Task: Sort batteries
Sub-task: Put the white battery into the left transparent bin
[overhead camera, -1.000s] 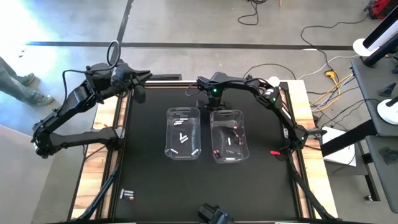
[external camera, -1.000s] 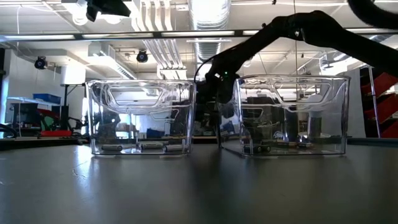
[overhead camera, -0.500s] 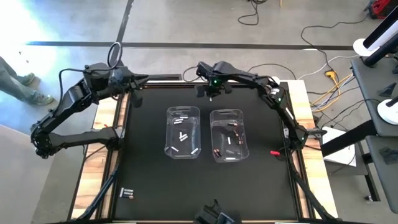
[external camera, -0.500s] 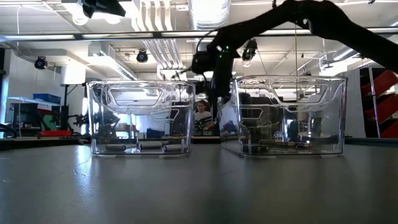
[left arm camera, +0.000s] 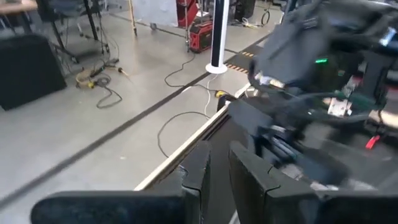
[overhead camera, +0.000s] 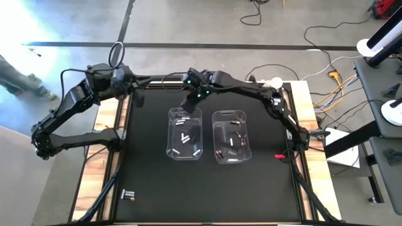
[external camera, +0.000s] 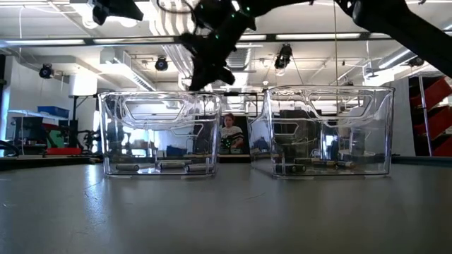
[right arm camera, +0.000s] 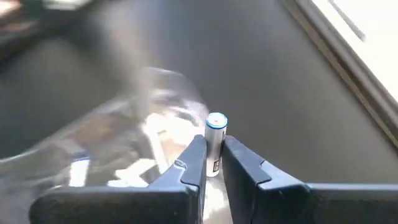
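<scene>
Two clear bins stand side by side mid-table. The left bin [overhead camera: 169, 145] holds white batteries [overhead camera: 184, 138]; the right bin [overhead camera: 217, 150] holds dark ones [overhead camera: 235, 133]. My right gripper [overhead camera: 187, 103] hangs above the left bin's far end [external camera: 159, 95] and is shut on a white battery with a blue-ringed end [right arm camera: 216, 127]. My left gripper [overhead camera: 134, 97] waits raised over the table's far left corner, its fingers [left arm camera: 200, 171] slightly apart, holding nothing. A few loose batteries [overhead camera: 128, 196] lie near the table's near left corner. My right gripper pinches the white battery's lower part [right arm camera: 215, 163] between its two fingers. The battery runs along the fingers, and its blue-ringed end sticks out past the fingertips. The gripper slants down from the far right, and the battery is lifted clear above the left bin.
A small red object [overhead camera: 278, 154] lies at the table's right edge. Wooden borders [overhead camera: 107, 157] flank the black mat. Beyond the table a person [external camera: 229, 134] shows behind the bins, and another person's legs [overhead camera: 19, 72] stand on the floor at the left.
My right gripper has risen from table height behind the gap between the bins, swung toward the table's left and rolled about its own axis. It now hangs over the left bin's far end, shut on the battery.
</scene>
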### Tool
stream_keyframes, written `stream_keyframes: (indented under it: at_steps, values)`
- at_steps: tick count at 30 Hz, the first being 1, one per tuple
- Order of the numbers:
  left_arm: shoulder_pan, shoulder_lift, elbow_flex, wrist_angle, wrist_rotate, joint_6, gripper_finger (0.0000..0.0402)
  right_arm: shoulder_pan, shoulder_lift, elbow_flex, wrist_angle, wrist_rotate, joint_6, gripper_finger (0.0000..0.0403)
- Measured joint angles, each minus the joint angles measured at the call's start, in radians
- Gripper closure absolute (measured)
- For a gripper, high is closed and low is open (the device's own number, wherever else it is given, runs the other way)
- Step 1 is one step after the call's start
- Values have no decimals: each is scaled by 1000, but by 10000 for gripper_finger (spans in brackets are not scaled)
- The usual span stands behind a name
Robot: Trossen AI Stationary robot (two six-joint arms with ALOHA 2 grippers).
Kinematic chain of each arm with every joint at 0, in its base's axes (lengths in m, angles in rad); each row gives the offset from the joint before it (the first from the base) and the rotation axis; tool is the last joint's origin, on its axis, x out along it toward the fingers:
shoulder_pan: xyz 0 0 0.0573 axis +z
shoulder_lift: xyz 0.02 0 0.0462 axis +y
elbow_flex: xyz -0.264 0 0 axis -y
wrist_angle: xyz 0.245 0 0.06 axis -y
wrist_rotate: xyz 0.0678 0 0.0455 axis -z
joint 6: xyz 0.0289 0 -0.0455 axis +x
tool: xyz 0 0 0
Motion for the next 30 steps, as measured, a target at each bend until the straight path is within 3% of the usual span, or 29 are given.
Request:
stream_keyframes:
  at_steps: [4,11,24,27,30]
  values:
    - [0,1,0,18,0,-90,363,56,12,-1,42,-129,-123,369]
    - [0,-7,0,62,0,-205,363,99,104,-15,33,-180,-145,369]
    - [-2,-9,66,73,28,-420,363,146,237,-15,31,-170,-231,369]
    - [-3,-15,73,61,102,-408,363,150,256,-15,31,-106,-215,369]
    - [-3,-19,76,12,103,-369,363,154,257,-16,29,-66,-237,369]
